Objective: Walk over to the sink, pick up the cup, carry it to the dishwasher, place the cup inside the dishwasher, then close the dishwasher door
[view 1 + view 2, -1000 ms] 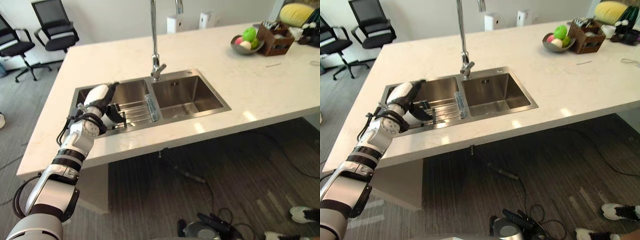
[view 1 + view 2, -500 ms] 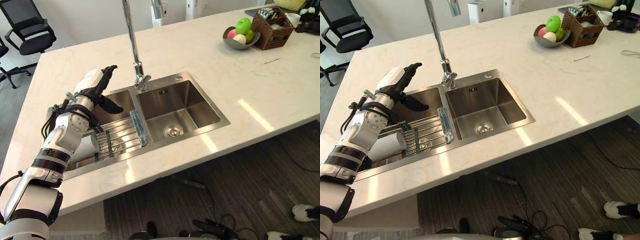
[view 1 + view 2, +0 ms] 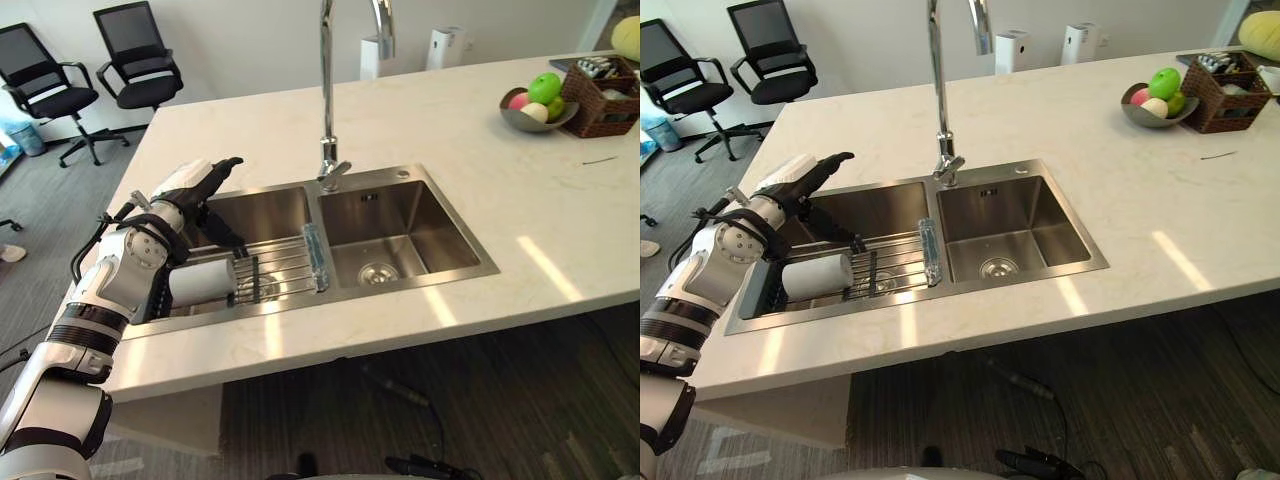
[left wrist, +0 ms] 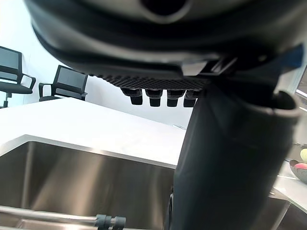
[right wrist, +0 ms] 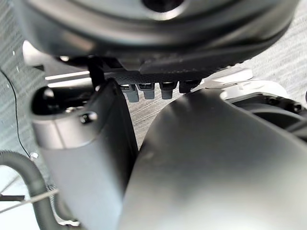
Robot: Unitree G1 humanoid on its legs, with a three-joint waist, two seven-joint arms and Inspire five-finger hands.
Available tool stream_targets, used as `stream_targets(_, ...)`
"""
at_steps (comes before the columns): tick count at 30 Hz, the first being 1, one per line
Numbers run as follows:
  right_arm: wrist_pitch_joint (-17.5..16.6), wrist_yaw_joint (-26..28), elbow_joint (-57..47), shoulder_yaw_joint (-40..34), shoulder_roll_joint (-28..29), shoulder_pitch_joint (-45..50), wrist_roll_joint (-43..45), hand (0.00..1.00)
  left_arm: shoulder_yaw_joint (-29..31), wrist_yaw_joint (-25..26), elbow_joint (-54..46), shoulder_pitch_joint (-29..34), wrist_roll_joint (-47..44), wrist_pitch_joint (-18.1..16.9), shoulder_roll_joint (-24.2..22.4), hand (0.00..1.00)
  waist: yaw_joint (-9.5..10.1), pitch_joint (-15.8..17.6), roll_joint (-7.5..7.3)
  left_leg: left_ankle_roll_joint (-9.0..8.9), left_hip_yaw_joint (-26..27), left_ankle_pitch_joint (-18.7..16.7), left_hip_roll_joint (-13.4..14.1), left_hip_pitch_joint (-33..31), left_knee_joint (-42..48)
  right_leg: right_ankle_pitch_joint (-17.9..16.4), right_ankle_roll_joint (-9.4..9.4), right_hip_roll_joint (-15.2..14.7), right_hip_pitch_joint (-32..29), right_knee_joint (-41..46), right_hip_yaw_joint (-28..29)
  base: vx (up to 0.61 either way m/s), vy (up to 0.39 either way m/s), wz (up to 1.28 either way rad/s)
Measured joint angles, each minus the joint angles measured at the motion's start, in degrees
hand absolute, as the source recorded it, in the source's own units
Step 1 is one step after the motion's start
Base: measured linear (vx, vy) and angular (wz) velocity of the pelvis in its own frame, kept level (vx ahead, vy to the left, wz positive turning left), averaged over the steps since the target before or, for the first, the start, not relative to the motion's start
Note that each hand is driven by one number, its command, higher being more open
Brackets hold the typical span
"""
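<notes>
A white cup [image 3: 203,281] lies on its side on a wire rack [image 3: 275,270] in the left basin of the steel sink [image 3: 258,212]. My left hand [image 3: 190,190] hovers just above and behind the cup, near the basin's left rim, open with straight fingers [image 4: 158,98] and the thumb [image 4: 230,167] angled down toward the cup. It is not touching the cup. In the right wrist view my right hand's fingers [image 5: 153,89] hang straight over grey floor, holding nothing.
A tall faucet [image 3: 326,100] rises behind the divider between the basins. The right basin [image 3: 400,235] holds only its drain. A fruit bowl [image 3: 535,112] and wicker basket [image 3: 600,95] stand far right on the white counter [image 3: 480,160]. Office chairs [image 3: 140,60] are behind.
The whole picture has shifted, so the camera has moved. My left hand stays open over the left basin and now sits lower, closer to the cup, which stays on the rack.
</notes>
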Motion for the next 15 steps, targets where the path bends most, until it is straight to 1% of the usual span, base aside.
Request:
stream_targets(1, 0.25, 0.11, -0.01, 0.72, -0.36, 0.0, 0.02, 1.0, 0.33, -0.4, -0.09, 1.01, -0.03, 0.24, 0.0, 1.0, 0.32, -0.35, -0.02, -0.04, -0.23, 0.0, -0.12, -0.29, 0.05, -0.01, 0.02, -0.15, -0.07, 0.03, -0.49, -0.04, 0.013, 0.3)
stream_targets(2, 0.88, 0.15, -0.01, 1.27, -0.73, 0.01, 0.02, 1.0, 0.32, -0.9, -0.09, 1.89, -0.04, 1.11, -0.21, 1.0, 0.59, -1.28, -0.14, 0.52, 0.16, -0.57, -0.17, -1.4, 0.46, 0.03, 0.02, -0.39, -0.6, 0.13, -1.24, -0.02, 0.007, 0.27)
stream_targets(3, 1.1, 0.16, -0.06, 1.67, -0.87, -0.02, 0.04, 1.0, 0.32, -1.03, -0.09, 2.02, -0.03, 1.35, -0.32, 1.0, 0.64, -1.56, -0.24, 0.76, 2.03, -0.99, 0.2, -2.25, 1.15, 0.13, -0.01, -0.61, -0.85, 0.13, -1.87, -0.02, 0.023, 0.54)
stream_targets(4, 1.43, 0.14, -0.23, 1.62, -0.89, -0.07, 0.17, 1.0, 0.33, -1.38, -0.12, 2.0, 0.01, 1.46, -0.85, 1.0, 0.24, -1.72, -0.62, 0.93, 7.79, -2.17, 1.36, -3.68, 3.03, 0.13, -0.02, -1.58, -1.01, 0.23, -4.04, 0.01, 0.039, 0.81)
stream_targets(5, 1.64, 0.13, -0.27, 1.61, -1.23, -0.21, 0.24, 1.0, 0.23, -1.99, -0.18, 1.89, 0.04, 1.43, -1.75, 1.0, -0.66, -1.72, -0.62, 0.97, 12.64, -1.92, 2.53, -4.16, 4.39, -0.54, 0.57, -2.39, -0.95, 1.04, -6.09, 0.02, 0.052, 0.9)
stream_targets(6, 1.74, 0.13, -0.27, 1.61, -1.46, -0.23, 0.35, 1.0, 0.14, -2.13, -0.18, 1.85, 0.04, 1.41, -2.17, 1.0, -1.16, -1.78, -0.53, 0.18, 13.95, 0.05, 2.98, -3.65, 4.16, -1.31, 1.06, -2.63, -0.72, 1.66, -7.01, 0.06, 0.07, 0.87)
stream_targets(7, 1.84, 0.04, -0.12, 1.62, -1.83, -0.43, 0.97, 1.0, 0.0, -2.43, -0.24, 1.61, 0.04, 1.44, -2.69, 1.0, -1.79, -1.82, -0.57, 0.55, 12.56, 0.47, 2.08, -2.45, 2.38, -2.74, 1.81, -3.33, -0.59, 3.34, -8.05, 0.04, 0.089, 0.63)
stream_targets(8, 1.89, -0.12, 0.09, 1.6, -1.87, -0.32, 1.47, 1.0, -0.07, -2.97, -0.25, 1.34, 0.02, 1.8, -2.71, 1.0, -1.84, -2.05, -0.97, 0.55, 11.63, 0.76, 1.31, -1.84, 1.49, -3.27, 2.31, -3.92, -0.54, 3.86, -8.75, 0.02, 0.096, 0.5)
stream_targets(10, 1.97, -0.13, 0.12, 1.48, -1.88, 0.03, 2.39, 1.0, -0.08, -3.25, -0.23, 0.83, 0.01, 3.21, -2.69, 1.0, -1.87, -2.11, -1.07, 0.36, 10.92, 1.44, 0.32, -1.11, -0.06, -3.85, 2.77, -4.71, -0.4, 4.1, -9.49, -0.02, 0.084, 0.25)
stream_targets(12, 2.05, -0.12, 0.11, 1.28, -2.03, 0.08, 2.57, 1.0, -0.08, -3.9, -0.14, 0.4, 0.01, 4.01, -2.68, 1.0, -2.03, -2.09, -1.1, 0.34, 10.56, 1.45, -0.14, -0.99, -0.09, -4.14, 3.17, -5.26, -0.33, 4.55, -9.92, -0.04, 0.071, 0.15)
stream_targets(15, 2.11, -0.08, 0.05, 0.24, -1.79, 0.11, 2.51, 1.0, -0.16, -4.76, -0.03, -0.86, 0.12, 4.01, -2.68, 1.0, -2.56, -2.08, -1.1, 0.24, 10.13, 1.4, -0.45, -1.0, -0.38, -4.28, 3.4, -5.53, -0.35, 4.76, -10.32, -0.04, 0.036, 0.07)
